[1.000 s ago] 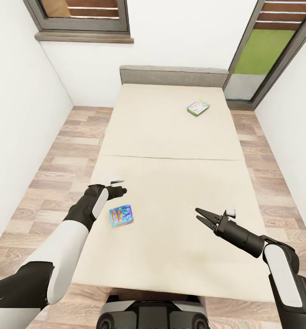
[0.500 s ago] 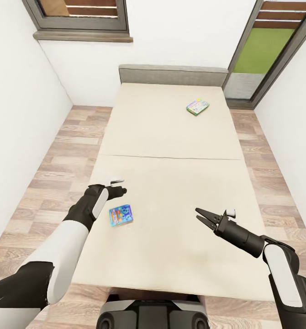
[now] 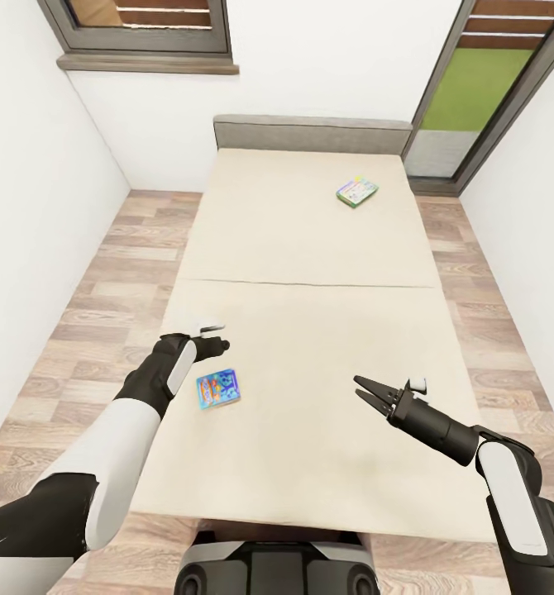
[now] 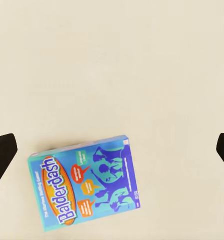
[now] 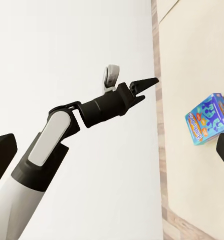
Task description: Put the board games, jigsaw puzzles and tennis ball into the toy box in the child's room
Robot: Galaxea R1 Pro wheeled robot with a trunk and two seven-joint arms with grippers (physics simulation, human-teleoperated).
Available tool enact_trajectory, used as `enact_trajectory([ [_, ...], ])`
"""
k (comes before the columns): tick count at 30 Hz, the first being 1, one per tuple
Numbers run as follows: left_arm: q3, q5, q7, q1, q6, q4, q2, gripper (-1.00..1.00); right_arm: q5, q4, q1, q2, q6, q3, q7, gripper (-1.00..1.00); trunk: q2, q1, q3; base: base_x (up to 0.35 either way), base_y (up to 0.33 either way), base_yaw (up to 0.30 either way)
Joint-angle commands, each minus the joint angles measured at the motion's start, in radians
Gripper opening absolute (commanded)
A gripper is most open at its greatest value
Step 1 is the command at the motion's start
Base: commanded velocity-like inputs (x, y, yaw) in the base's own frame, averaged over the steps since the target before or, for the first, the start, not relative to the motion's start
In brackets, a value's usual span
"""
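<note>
Left claw (image 3: pixel 221 345) unmoved above board game (image 3: pixel 219 387).

White upper arms run into black forearms and pointed black grippers, above a dark grey base.

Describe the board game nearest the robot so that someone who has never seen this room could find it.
Start at the big cream bed. Near its foot end, just on the robot's side of the left gripper, a small box lies flat. It is blue and reads Balderdash; the other game, greenish, lies far off by the headboard.

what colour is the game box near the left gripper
Blue with an orange oval title patch, clearest in the left wrist view: board game.
</note>
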Motion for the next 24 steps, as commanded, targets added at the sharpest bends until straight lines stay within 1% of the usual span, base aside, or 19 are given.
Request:
enact_trajectory([
  [1,0.001,0.011,0.008,0.000,0.005,-0.001,0.000,1.00,0.004,0.000,-0.001,0.000,0.005,-0.001,0.006,1.00,-0.002,0.001,-0.001,0.000,0.000,-0.004],
  [9,0.001,0.011,0.008,0.000,0.005,-0.001,-0.001,1.00,0.004,0.000,-0.001,0.000,0.005,-0.001,0.006,1.00,-0.002,0.001,-0.008,0.000,0.000,-0.001],
  [24,0.002,0.011,0.008,-0.004,0.006,-0.010,0.001,1.00,0.005,0.000,-0.001,0.000,0.004,-0.001,0.002,1.00,-0.002,0.001,-0.032,0.000,0.000,0.000],
])
